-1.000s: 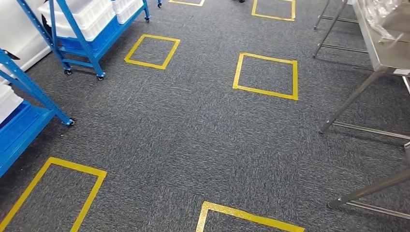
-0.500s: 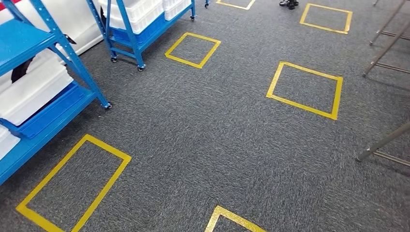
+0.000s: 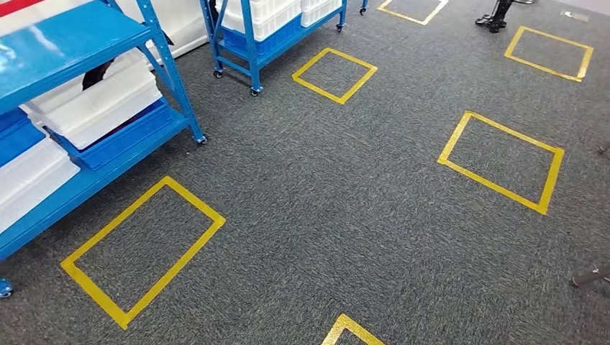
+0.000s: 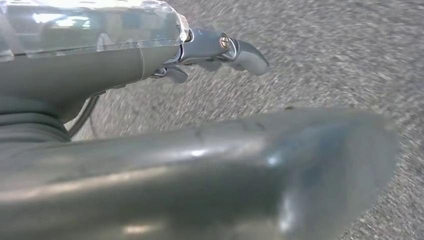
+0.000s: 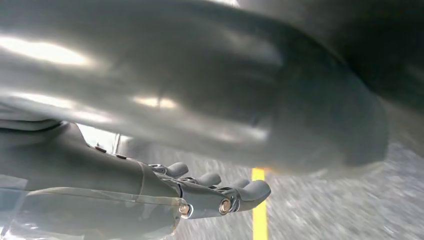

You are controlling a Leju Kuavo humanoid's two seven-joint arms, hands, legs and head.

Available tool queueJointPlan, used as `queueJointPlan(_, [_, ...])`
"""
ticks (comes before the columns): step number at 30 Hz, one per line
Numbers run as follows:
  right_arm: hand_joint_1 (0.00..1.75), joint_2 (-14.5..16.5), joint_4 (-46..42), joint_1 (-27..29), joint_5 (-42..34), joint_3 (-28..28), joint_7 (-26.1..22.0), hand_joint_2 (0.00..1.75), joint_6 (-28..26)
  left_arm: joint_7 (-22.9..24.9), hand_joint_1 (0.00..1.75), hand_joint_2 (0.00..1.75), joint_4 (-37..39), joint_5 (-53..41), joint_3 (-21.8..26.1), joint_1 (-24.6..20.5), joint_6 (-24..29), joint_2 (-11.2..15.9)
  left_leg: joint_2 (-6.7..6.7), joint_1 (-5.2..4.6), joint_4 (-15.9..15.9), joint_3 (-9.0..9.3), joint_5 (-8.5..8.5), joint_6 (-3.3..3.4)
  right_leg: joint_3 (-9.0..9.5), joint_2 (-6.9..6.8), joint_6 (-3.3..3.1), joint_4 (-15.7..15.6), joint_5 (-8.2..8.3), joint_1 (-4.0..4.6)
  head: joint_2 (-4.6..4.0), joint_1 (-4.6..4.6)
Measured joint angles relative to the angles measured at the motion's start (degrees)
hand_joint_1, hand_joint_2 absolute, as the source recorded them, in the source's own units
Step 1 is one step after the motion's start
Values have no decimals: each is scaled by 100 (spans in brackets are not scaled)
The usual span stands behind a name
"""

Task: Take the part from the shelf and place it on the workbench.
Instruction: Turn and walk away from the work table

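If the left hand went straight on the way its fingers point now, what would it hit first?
Probably just the carpet. The left hand holds nothing, and beyond its fingers only blurred carpet shows; depth is unclear.

floor: grey carpet [image 3: 324, 208] | yellow tape squares [image 3: 142, 249] | far edge: dark shoes [image 3: 496, 18]

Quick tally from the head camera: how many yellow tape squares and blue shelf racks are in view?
Yellow tape floor squares: 6, some cut off by the frame
Blue metal shelf racks: 2
Total: 8
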Motion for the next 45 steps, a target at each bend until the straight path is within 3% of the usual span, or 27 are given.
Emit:
queueJointPlan(1, [0, -2, -1, -21, 36, 35, 5, 0, 10, 4, 0, 0, 0, 22, 36, 2, 21, -21, -90, -9, 7, 6, -3, 2, -23, 17, -15, 14, 91, 12, 0, -1])
queueJointPlan(3, [0, -9, -2, -35, 96, 103, 20, 0, 38, -4, 0, 0, 0, 47, 92, 5, 37, -54, -283, -15, 27, 19, -10, -5, 212, 130, -57, -600, 536, 15, 1, 1])
queueJointPlan(5, [0, -22, 2, -20, 138, 165, 30, 0, 81, -35, 0, 0, 0, 52, 128, 6, 13, -67, -458, -21, 63, -17, -16, -41, 464, 464, -102, -1280, 828, -2, 1, 1])
queueJointPlan(7, [0, -37, 4, -18, 158, 209, 28, 0, 116, -70, 0, 0, 0, 49, 148, 18, -42, -69, -601, -4, 83, -90, 1, -107, 515, 639, -138, -1488, 841, 2, 0, 0])
queueJointPlan(9, [0, -44, 1, -41, 159, 238, 21, 0, 137, -109, 0, 0, 0, 26, 162, 44, -124, -67, -680, 16, 92, -142, 10, -177, 533, 493, -185, -1532, 856, 2, -1, 0])
queueJointPlan(11, [0, -52, -1, -39, 135, 252, 16, 0, 153, -140, 0, 0, 0, -21, 172, 53, -225, -61, -409, -6, 338, -265, -144, -226, 584, 303, -261, -1594, 867, -14, 0, -3])
queueJointPlan(13, [0, -68, -2, -6, 68, 251, 16, 0, 162, -157, 0, 0, 0, -91, 168, 38, -333, -47, -26, -13, 1021, -597, -492, -258, 619, 92, -322, -1623, 850, -2, 1, -5])
queueJointPlan(15, [0, -89, -2, 19, -27, 243, 21, 0, 163, -167, 0, 0, 0, -180, 142, 37, -441, -25, 97, 10, 1680, -934, -715, -288, 635, -116, -335, -1620, 821, 15, 1, -5])
queueJointPlan(16, [0, -96, -2, 23, -75, 234, 24, 0, 162, -170, 0, 0, 0, -227, 121, 45, -493, -12, 120, 20, 1761, -977, -685, -301, 647, -206, -330, -1618, 805, 17, 1, -5])
queueJointPlan(17, [0, -101, -2, 23, -130, 219, 27, 0, 157, -171, 0, 0, 0, -281, 96, 54, -545, 9, 150, 27, 1591, -889, -541, -306, 669, -287, -320, -1616, 786, 17, 1, -5])
queueJointPlan(18, [0, -103, -2, 25, -185, 197, 28, 0, 150, -171, 0, 0, 0, -332, 68, 60, -592, 32, 222, 29, 1223, -695, -330, -298, 701, -365, -304, -1615, 761, 17, 1, -5])
queueJointPlan(20, [0, -106, -1, 48, -303, 132, 12, 0, 121, -172, 0, 0, 0, -440, 1, 53, -676, 73, 484, -9, 444, -280, -35, -248, 766, -501, -253, -1607, 698, 39, 1, -5])
queueJointPlan(22, [0, -113, 1, 67, -399, 55, -11, 0, 92, -175, 0, 0, 0, -522, -67, 37, -731, 102, 606, -62, 148, -137, 3, -176, 803, -620, -197, -1601, 655, 66, 0, -3])
queueJointPlan(24, [0, -118, -2, 51, -472, -22, -30, 0, 66, -182, 0, 0, 0, -580, -126, 39, -770, 123, 483, -69, 120, -141, 7, -103, 835, -696, -141, -1606, 627, 63, 0, -2])
queueJointPlan(26, [0, -122, -6, 53, -534, -99, -50, 0, 43, -189, 0, 0, 0, -627, -184, 41, -805, 144, 353, -45, 67, -115, 29, -33, 780, -462, -85, -1425, 483, 32, 1, -1])
queueJointPlan(28, [0, -129, -6, 88, -576, -171, -66, 0, 27, -191, 0, 0, 0, -664, -231, 23, -837, 157, 218, -31, 43, -101, 40, 14, 464, -120, -53, -790, 159, 5, 0, 1])
queueJointPlan(30, [0, -134, -4, 115, -613, -237, -97, 0, 19, -190, 0, 0, 0, -692, -273, 11, -866, 162, 70, -38, 47, -94, 32, 34, 51, -22, -40, -78, -57, 6, 0, 2])
queueJointPlan(31, [0, -137, -4, 117, -627, -265, -109, 0, 19, -188, 0, 0, 0, -703, -293, 13, -877, 163, -11, -41, 50, -81, 26, 37, -60, -13, -41, 58, -10, 7, 1, 2])
queueJointPlan(32, [0, -140, -4, 118, -637, -289, -120, 0, 19, -187, 0, 0, 0, -714, -313, 14, -885, 164, -99, -43, 54, -62, 18, 36, -68, -3, -51, -31, 156, 7, 1, 2])
queueJointPlan(33, [0, -144, -4, 118, -640, -309, -121, 0, 19, -187, 0, 0, 0, -722, -328, 15, -892, 165, -191, -43, 57, -39, 7, 32, 19, 27, -69, -317, 404, 7, 1, 2])
queueJointPlan(35, [0, -158, -2, 143, -649, -345, -125, 0, 19, -186, 0, 0, 0, -737, -349, 13, -906, 166, -365, -46, 66, -11, -14, 9, 274, 247, -125, -1057, 837, 3, 1, 3])
queueJointPlan(37, [0, -173, 3, 162, -659, -369, -143, 0, 20, -180, 0, 0, 0, -747, -364, 11, -915, 167, -494, -39, 83, -35, -21, -41, 408, 444, -165, -1436, 949, 4, 0, 3])
queueJointPlan(39, [0, -179, 5, 147, -661, -381, -163, 0, 21, -170, 0, 0, 0, -760, -378, 21, -919, 169, -607, -21, 79, -77, -11, -118, 435, 409, -201, -1495, 928, 7, -1, 2])
queueJointPlan(40, [0, -179, 5, 138, -661, -384, -170, 0, 21, -163, 0, 0, 0, -766, -382, 30, -920, 173, -582, -19, 86, -87, -18, -151, 451, 347, -227, -1524, 938, -2, 0, 1])
queueJointPlan(42, [0, -181, 5, 156, -661, -394, -184, 0, 22, -149, 0, 0, 0, -775, -390, 31, -922, 183, -279, -34, 300, -189, -172, -216, 499, 196, -297, -1595, 952, -27, 1, -1])
queueJointPlan(44, [0, -186, 6, 194, -649, -407, -192, 0, 31, -137, 0, 0, 0, -779, -396, 12, -932, 189, 47, -7, 977, -516, -534, -275, 528, 16, -349, -1615, 934, -10, 1, -2])
queueJointPlan(45, [0, -187, 7, 206, -641, -411, -196, 0, 40, -130, 0, 0, 0, -779, -398, 5, -937, 191, 87, 16, 1349, -703, -685, -305, 533, -77, -360, -1613, 921, -3, 1, -2])
